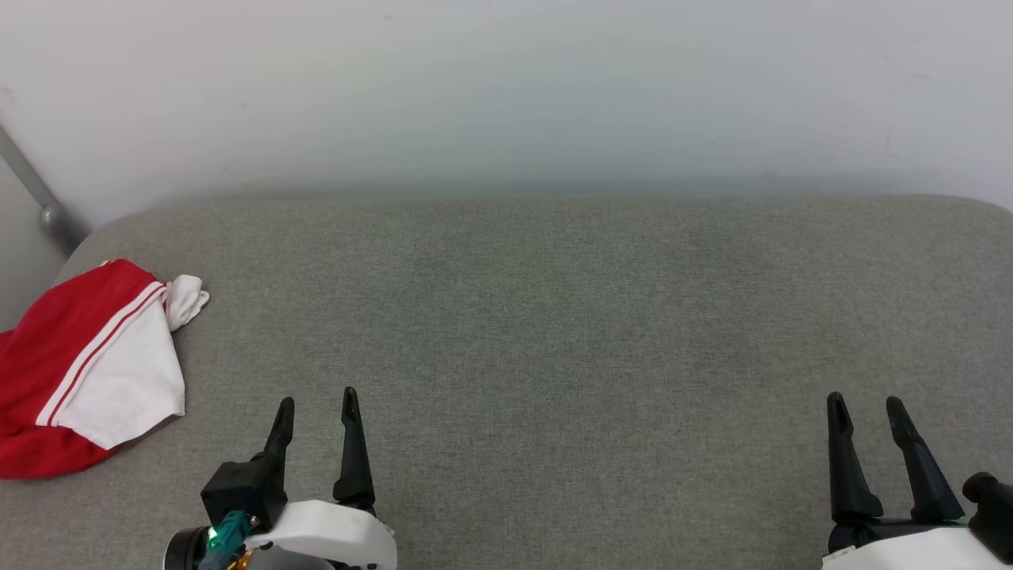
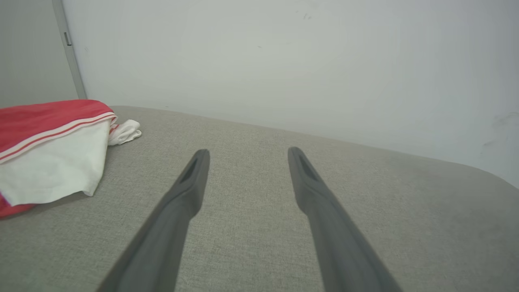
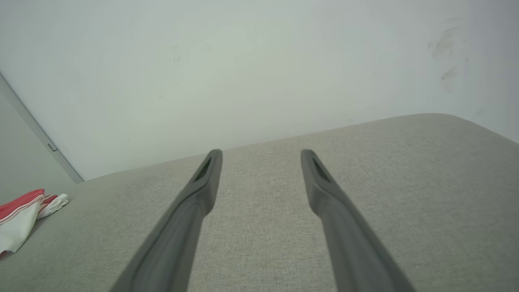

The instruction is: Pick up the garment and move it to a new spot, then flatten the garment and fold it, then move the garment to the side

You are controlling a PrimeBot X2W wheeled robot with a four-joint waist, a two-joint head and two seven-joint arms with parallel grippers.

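You've got the garment [image 1: 87,364] bunched up at the far left edge of the grey fabric surface [image 1: 554,356], near its back-left corner. It's crumpled, not flat. The body is red w/ a white sleeve lying on top and a red-white striped seam running diagonally btwn them. A small white wad of cloth pokes out at the heap's upper right. Some of the red runs past the left edge of the head view, so you can't see the whole heap.

Your left gripper [image 1: 318,397] sits low at the left of the head view, fingers pointing toward the wall [image 1: 506,95]. Its fingers are spread apart w/ only bare fabric btwn them. The garment lies to its left and a bit ahead, near but not touching. In the left wrist view the sleeve hem lifts slightly, w/ shadow under it.

Your right gripper [image 1: 863,398] is at the lower right, fingers likewise apart and holding nothing, well apart from the garment. A grey metal rail [image 1: 39,202] slants down the wall behind the back-left corner.
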